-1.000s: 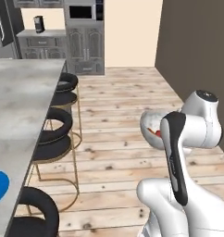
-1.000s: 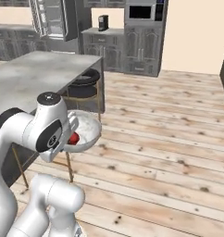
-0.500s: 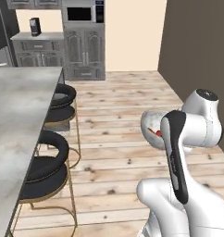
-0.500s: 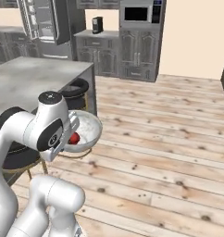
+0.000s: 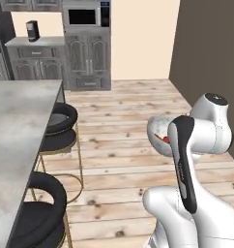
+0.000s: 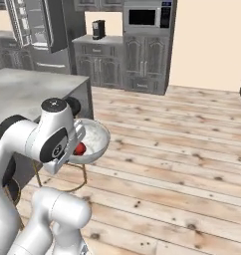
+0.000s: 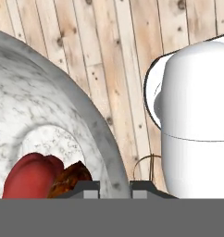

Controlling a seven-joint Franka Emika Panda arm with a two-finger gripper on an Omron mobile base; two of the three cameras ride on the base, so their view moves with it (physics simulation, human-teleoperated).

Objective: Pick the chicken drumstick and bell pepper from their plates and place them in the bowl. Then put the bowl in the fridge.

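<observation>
Fingers (image 7: 90, 190) of mine, small and dark, are closed on the thick rim of the rounded, speckled white-grey marble bowl (image 7: 49, 115), which I hold in the air above the pale wooden plank floor (image 6: 192, 164). Inside it lie the glossy red bell pepper (image 7: 31, 176) and, touching it, the rough brown chicken drumstick (image 7: 71, 178). From the right base camera the tall grey-steel fridge (image 6: 35, 32) stands open beyond the grey stone counter (image 6: 28, 92).

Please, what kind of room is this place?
Most likely a home kitchen: a built-in microwave sits among grey cabinets, an open fridge stands to the left, and bar stools line a grey island counter.
</observation>
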